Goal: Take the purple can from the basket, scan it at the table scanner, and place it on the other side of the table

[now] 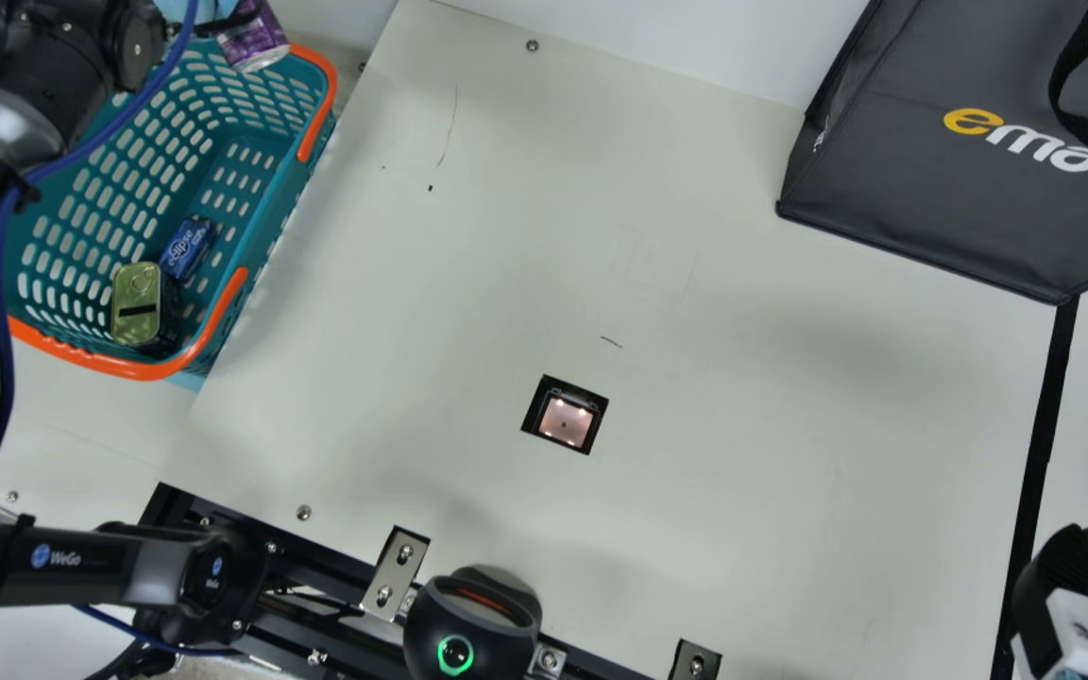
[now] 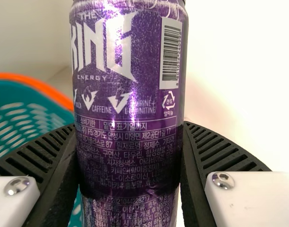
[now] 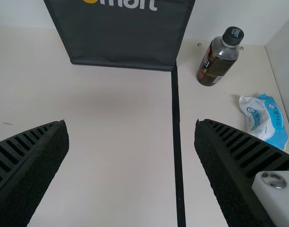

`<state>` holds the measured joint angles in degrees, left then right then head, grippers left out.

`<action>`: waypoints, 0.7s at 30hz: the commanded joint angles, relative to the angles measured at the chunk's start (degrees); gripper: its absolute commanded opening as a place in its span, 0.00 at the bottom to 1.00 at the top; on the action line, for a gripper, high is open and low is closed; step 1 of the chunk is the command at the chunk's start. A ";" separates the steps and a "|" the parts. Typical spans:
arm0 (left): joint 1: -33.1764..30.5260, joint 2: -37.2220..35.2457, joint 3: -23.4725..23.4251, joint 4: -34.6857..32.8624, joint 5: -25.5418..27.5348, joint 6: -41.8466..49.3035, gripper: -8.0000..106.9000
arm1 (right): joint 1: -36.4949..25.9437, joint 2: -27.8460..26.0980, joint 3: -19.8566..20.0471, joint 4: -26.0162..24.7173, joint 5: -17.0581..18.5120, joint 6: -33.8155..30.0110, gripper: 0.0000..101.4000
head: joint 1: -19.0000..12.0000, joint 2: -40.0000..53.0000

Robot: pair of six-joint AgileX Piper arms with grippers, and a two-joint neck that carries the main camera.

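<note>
At the main view's top left, the purple can is over the far end of the teal basket, held by my left gripper, which shows only in part. In the left wrist view the purple can stands lengthwise between the ribbed fingers of my left gripper, shut on its sides, its barcode facing the camera. The scanner window is set in the table. My right gripper is at the main view's lower right; in the right wrist view my right gripper is open with nothing between its fingers.
A blue packet and a gold-lidded tin lie in the basket. A black bag stands at the far right. Beyond a black tape line are a dark bottle and a blue-white packet.
</note>
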<state>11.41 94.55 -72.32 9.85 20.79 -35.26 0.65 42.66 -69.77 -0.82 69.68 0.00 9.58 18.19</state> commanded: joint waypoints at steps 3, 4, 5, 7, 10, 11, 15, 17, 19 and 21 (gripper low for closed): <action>-2.29 -1.66 0.75 -5.92 -2.35 9.66 0.00 | 0.00 0.00 0.00 0.00 0.00 0.00 0.94 | -1.66 0.23; -2.85 -2.01 0.97 -6.92 -2.90 11.09 0.00 | 0.00 0.00 0.00 0.00 0.00 0.00 0.94 | -1.66 0.23; -3.35 -2.38 1.24 -7.99 -3.46 12.58 0.00 | 0.00 0.00 0.00 0.00 0.00 0.00 0.94 | -1.66 0.23; -4.38 -3.07 1.79 -9.87 -4.63 15.25 0.00 | 0.00 0.00 0.00 0.00 0.00 0.00 0.94 | -1.66 0.23; -5.84 -4.07 2.83 -12.80 -6.81 19.31 0.00 | 0.00 0.00 0.00 0.00 0.00 0.00 0.94 | -1.66 0.23; -6.33 -4.34 3.19 -13.67 -7.61 20.50 0.00 | 0.00 0.00 0.00 0.00 0.00 0.00 0.94 | -1.66 0.23; -8.16 -5.50 5.09 -16.82 -11.49 24.88 0.00 | 0.00 0.00 0.00 0.00 0.00 0.00 0.94 | -1.66 0.23; -9.05 -6.12 6.25 -17.85 -13.74 26.61 0.00 | 0.00 0.00 0.00 0.00 0.00 0.00 0.94 | -1.66 0.23; -10.07 -6.82 7.62 -18.99 -15.86 28.25 0.00 | 0.00 0.00 0.00 0.00 0.00 0.00 0.94 | -1.66 0.23; -11.00 -7.46 8.92 -19.87 -17.41 29.49 0.00 | 0.00 0.00 0.00 0.00 0.00 0.00 0.94 | -1.66 0.23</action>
<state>0.80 87.33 -64.20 -9.62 4.88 -6.69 0.65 42.66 -69.77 -0.82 69.68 0.00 9.58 18.28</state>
